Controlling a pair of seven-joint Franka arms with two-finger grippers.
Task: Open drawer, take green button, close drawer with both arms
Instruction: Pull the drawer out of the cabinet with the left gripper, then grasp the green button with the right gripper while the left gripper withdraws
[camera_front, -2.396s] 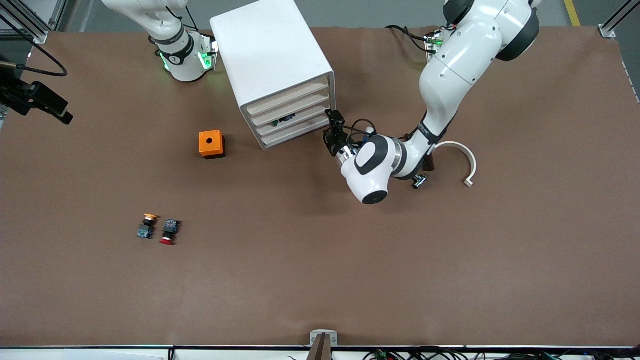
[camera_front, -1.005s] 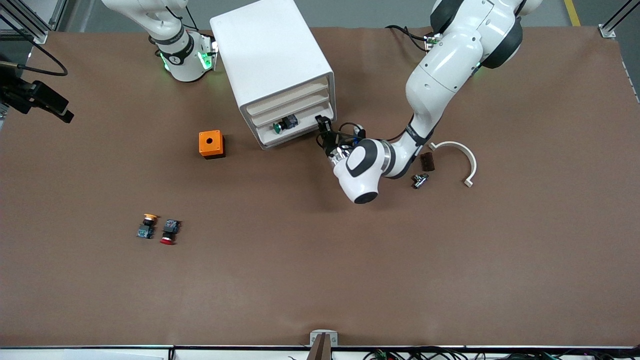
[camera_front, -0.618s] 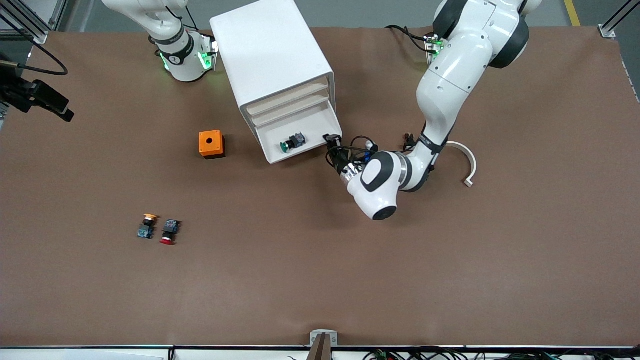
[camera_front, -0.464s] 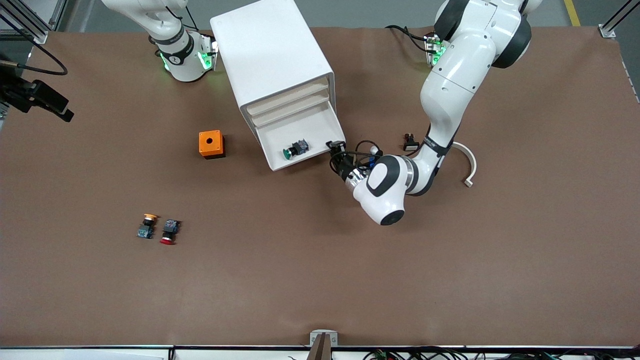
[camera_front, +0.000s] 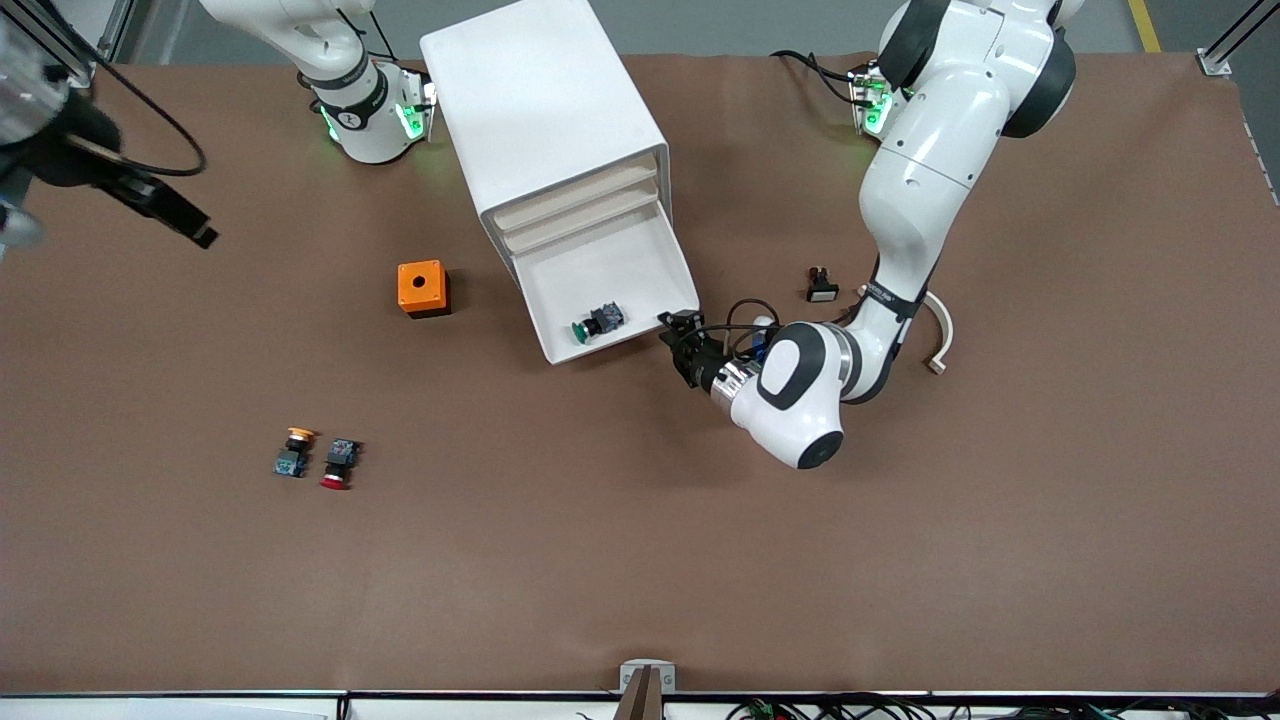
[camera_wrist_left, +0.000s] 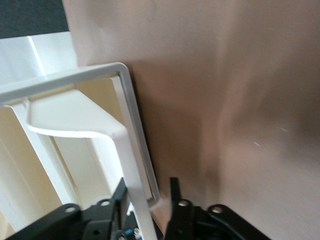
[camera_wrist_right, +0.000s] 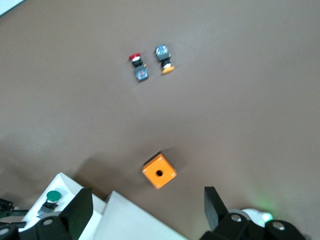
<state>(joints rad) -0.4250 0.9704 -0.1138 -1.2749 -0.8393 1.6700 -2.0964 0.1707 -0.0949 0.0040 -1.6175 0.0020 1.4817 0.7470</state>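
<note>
Matte brown counter (camera_front: 640, 560). Smooth white boxy cabinet (camera_front: 545, 120); shallow drawer (camera_front: 600, 290) pulled out. Left tool (camera_front: 680, 335) at its front corner, fingers parted astride the rim. Green-capped button (camera_front: 597, 324) inside, near that tool. Right tool (camera_wrist_right: 145, 210) wide open, empty, high over the counter.

- Front camera — high up, facing both arms, takes in the whole worktop (camera_front: 640, 560).
- Left wrist camera sits tight against the drawer (camera_wrist_left: 127, 130) rim.
- Right wrist camera looks down from high — sharing the orange box (camera_wrist_right: 159, 171) with the front view.
</note>
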